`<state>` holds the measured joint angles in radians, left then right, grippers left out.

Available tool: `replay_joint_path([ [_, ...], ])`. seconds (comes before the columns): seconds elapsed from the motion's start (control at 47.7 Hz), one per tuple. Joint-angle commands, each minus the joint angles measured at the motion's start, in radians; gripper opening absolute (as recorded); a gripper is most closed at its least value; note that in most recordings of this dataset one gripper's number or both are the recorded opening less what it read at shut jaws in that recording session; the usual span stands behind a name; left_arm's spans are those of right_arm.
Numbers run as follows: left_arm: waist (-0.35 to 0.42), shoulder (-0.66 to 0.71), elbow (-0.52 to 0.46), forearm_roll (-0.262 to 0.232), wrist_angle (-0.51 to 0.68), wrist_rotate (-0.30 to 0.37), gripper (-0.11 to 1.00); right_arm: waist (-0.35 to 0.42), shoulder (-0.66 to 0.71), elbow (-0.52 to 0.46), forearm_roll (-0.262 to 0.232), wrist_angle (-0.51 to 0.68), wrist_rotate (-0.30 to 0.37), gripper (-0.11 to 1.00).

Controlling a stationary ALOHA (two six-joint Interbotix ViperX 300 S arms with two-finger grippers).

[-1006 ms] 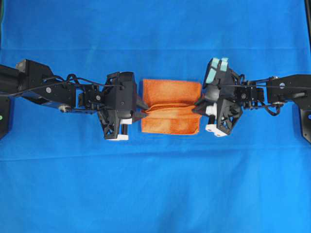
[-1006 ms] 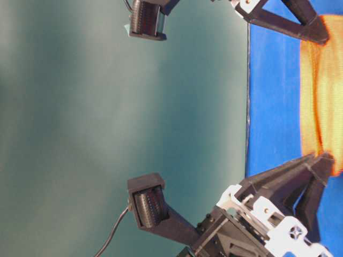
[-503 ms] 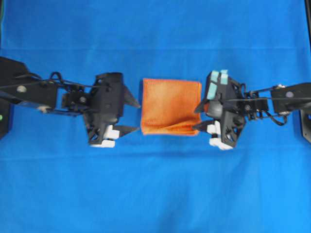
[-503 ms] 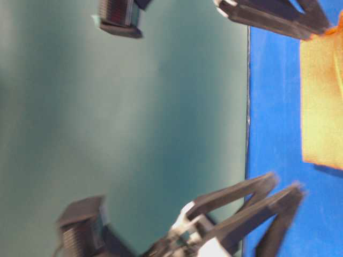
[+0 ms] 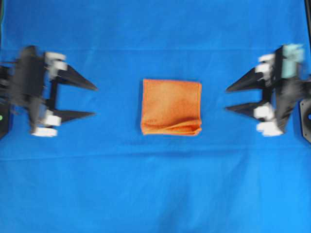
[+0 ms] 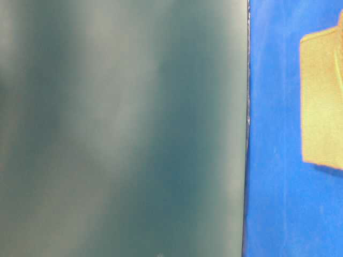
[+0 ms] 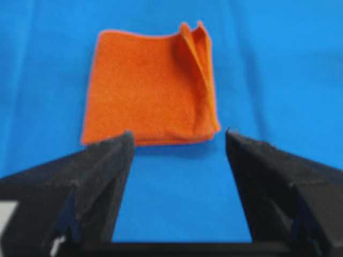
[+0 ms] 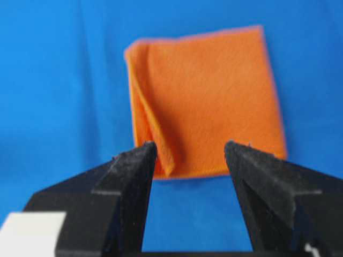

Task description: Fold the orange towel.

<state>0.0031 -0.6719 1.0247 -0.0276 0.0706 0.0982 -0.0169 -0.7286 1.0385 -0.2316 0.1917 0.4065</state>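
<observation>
A: Confirming tool state: left tool and right tool both stand wide open, holding nothing.

B: Towel position?

A: Flat on the blue surface, folded, midway between the tools, well apart from each. Neither arm is clearly nearer.

B: Orientation?

A: Roughly square, so no clear long axis. Loose layered edges lie at its near side in the overhead view. Judgement: the fold appears largely done.
</observation>
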Motion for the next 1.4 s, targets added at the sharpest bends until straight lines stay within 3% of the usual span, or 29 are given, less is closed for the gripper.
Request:
replay_joint_path([
  [0.0,0.005,-0.114,0.023,-0.002,0.005,-0.002,0.63,0.002,-0.107,0.008,-0.02,0.026,-0.002,0.59],
  [0.23,0.012,-0.364,0.12,-0.002,0.084,-0.008,0.63,-0.002,-0.293,0.078,-0.074,0.086,-0.003,0.59],
  [0.524,0.012,-0.575,0.258,-0.002,0.114,-0.026,0.61,-0.008,-0.44,0.224,-0.077,0.029,0.0,0.59],
  [0.817,0.012,-0.595,0.281,-0.002,0.132,-0.049,0.61,-0.052,-0.426,0.301,-0.067,-0.08,0.008,0.58],
  [1.383,0.012,-0.594,0.281,-0.002,0.132,-0.049,0.61,-0.055,-0.422,0.299,-0.067,-0.08,0.008,0.58],
])
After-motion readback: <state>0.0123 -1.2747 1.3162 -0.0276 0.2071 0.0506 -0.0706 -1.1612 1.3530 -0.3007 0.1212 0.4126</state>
